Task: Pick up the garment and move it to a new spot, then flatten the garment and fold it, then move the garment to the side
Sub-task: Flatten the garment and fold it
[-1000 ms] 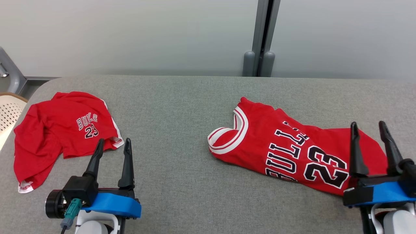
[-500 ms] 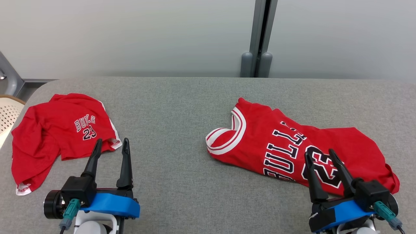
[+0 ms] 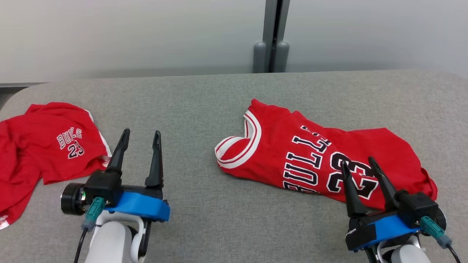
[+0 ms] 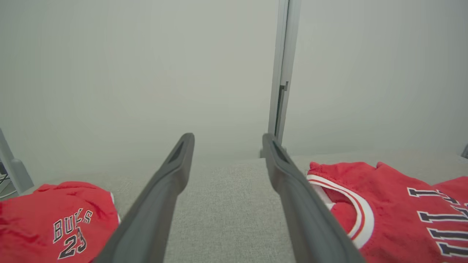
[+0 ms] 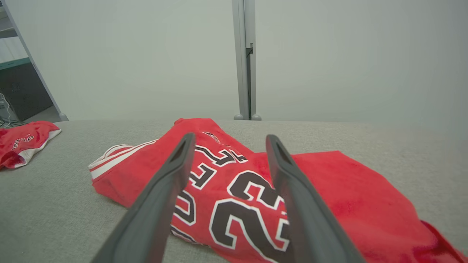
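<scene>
Grippers both stood with fingers spread wide, holding nothing. The right gripper [image 3: 357, 161] hung over the near part of a red Bulls 23 jersey [image 3: 310, 146], which lay rumpled, neck hole to the left, on the right half of the grey surface [image 3: 190, 106]; whether it touched the cloth could not be told. The left gripper [image 3: 142, 131] hovered over bare surface just beside red Bulls shorts [image 3: 44, 146] at the far left.

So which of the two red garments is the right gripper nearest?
The jersey with the large 23 and white-trimmed neckline; the shorts, with small lettering, lie beside the left gripper.
</scene>
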